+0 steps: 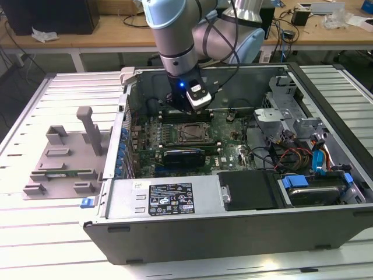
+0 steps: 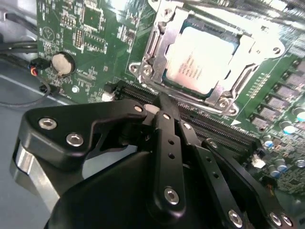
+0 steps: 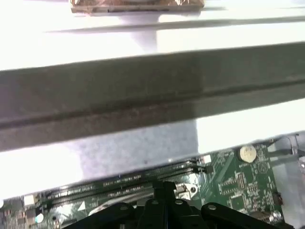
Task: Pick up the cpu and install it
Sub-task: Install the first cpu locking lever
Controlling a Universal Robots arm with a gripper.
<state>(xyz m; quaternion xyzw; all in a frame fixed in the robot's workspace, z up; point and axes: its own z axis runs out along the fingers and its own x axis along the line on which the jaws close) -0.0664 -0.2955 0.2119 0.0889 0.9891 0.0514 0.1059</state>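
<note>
In the second wrist view the cpu (image 2: 202, 59), a pale silvery square chip, lies flat inside the metal socket frame (image 2: 157, 45) on the green motherboard (image 2: 86, 28). My gripper (image 2: 164, 102) hangs just off the socket, over the black memory slots, with its black fingers (image 2: 167, 143) shut together and nothing between them. The first wrist view shows the gripper (image 3: 164, 187) over the same slots. In the exterior view the arm's wrist (image 1: 195, 96) stands inside the open computer case, just behind the socket (image 1: 192, 133).
A grey plastic tray (image 1: 64, 157) with upright posts sits at the exterior view's left of the case. A long black card (image 1: 183, 156) lies in front of the socket. The power supply (image 1: 175, 198) and drive cage (image 1: 315, 186) line the near side, and case walls (image 1: 125, 122) stand close.
</note>
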